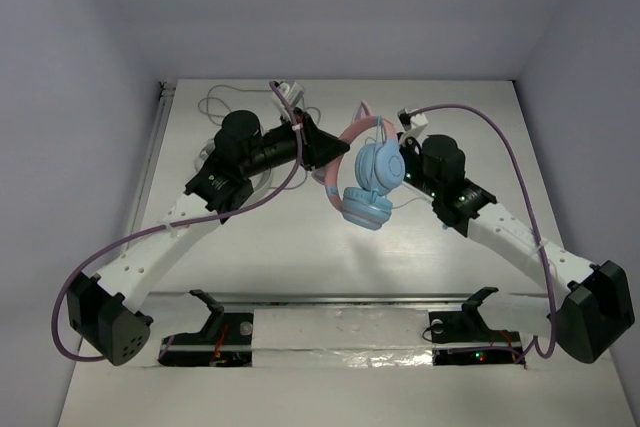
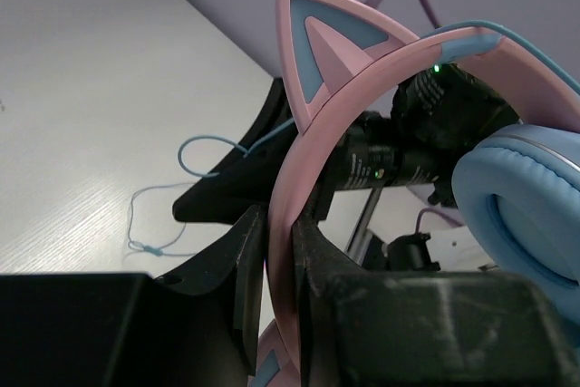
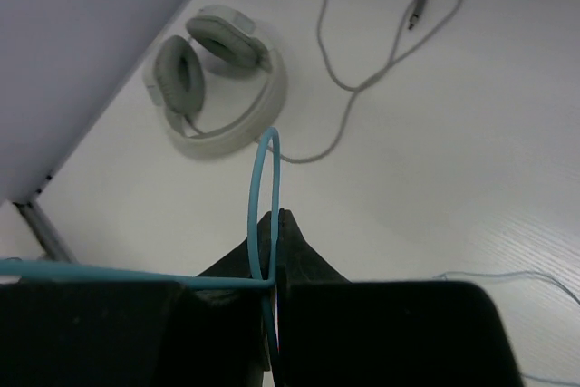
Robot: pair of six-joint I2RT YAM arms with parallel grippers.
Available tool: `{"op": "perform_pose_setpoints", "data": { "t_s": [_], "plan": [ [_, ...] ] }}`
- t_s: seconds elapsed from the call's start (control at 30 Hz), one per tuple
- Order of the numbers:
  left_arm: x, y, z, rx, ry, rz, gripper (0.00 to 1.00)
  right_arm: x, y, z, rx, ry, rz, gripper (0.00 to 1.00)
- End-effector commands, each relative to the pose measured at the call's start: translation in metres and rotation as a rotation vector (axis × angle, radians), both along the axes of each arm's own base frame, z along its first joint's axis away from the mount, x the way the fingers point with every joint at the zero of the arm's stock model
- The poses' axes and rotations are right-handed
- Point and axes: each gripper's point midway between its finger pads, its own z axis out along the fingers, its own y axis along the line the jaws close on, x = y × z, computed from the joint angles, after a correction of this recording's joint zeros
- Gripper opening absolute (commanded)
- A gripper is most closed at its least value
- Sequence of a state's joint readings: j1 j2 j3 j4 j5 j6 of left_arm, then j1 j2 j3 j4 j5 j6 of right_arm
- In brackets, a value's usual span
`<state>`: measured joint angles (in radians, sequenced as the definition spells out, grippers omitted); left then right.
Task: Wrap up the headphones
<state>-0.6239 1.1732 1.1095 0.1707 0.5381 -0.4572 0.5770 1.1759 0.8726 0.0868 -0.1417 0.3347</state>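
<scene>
Centre of the top view: the headphones (image 1: 367, 185) sit between the two hands, pink band arching toward the upper part of the frame, blue earcups stacked below it. The left arm reaches in from the lower left, and its left hand (image 2: 277, 228) is clamped on the pink headband just below a cat ear, one finger on each side of the band. The right arm comes in from the lower right. Its right hand (image 3: 273, 220) has its fingers pressed together on the thin light-blue cable (image 3: 266, 174), which loops up above the tips. Upper left of the right wrist view, a grey-white headset (image 3: 217, 88) lies flat on the bench (image 1: 300, 257), a loose grey cord (image 3: 362, 74) curling beside it.
</scene>
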Motion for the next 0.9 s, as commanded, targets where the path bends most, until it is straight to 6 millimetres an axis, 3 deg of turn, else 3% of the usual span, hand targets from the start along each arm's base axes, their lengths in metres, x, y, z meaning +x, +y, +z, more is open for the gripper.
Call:
{"op": "perform_pose_setpoints", "data": {
  "t_s": [0.0, 0.13, 0.2, 0.4, 0.63, 0.7, 0.77, 0.87],
  "plan": [
    [-0.008, 0.008, 0.078, -0.245, -0.113, 0.016, 0.00, -0.014, 0.018, 0.051, 0.172, -0.135, 0.120, 0.05],
    [-0.002, 0.011, 0.097, -0.341, -0.110, 0.047, 0.00, -0.027, 0.030, 0.036, 0.236, -0.098, 0.206, 0.14],
    [0.004, 0.012, 0.102, -0.394, -0.081, 0.073, 0.00, -0.032, 0.038, 0.036, 0.275, -0.107, 0.260, 0.23],
    [0.020, 0.021, 0.107, -0.495, -0.027, 0.165, 0.00, -0.044, 0.048, 0.021, 0.334, -0.068, 0.344, 0.36],
    [0.032, 0.027, 0.122, -0.514, -0.031, 0.238, 0.00, -0.052, 0.055, 0.000, 0.373, -0.027, 0.400, 0.37],
    [0.040, 0.036, 0.133, -0.507, -0.053, 0.310, 0.00, -0.057, 0.057, -0.003, 0.390, -0.023, 0.430, 0.37],
    [0.050, 0.046, 0.132, -0.473, -0.063, 0.394, 0.00, -0.067, 0.058, -0.019, 0.395, 0.025, 0.449, 0.37],
    [0.066, 0.063, 0.134, -0.425, -0.091, 0.534, 0.00, -0.082, 0.055, -0.036, 0.403, 0.081, 0.443, 0.29]
  ]
}}
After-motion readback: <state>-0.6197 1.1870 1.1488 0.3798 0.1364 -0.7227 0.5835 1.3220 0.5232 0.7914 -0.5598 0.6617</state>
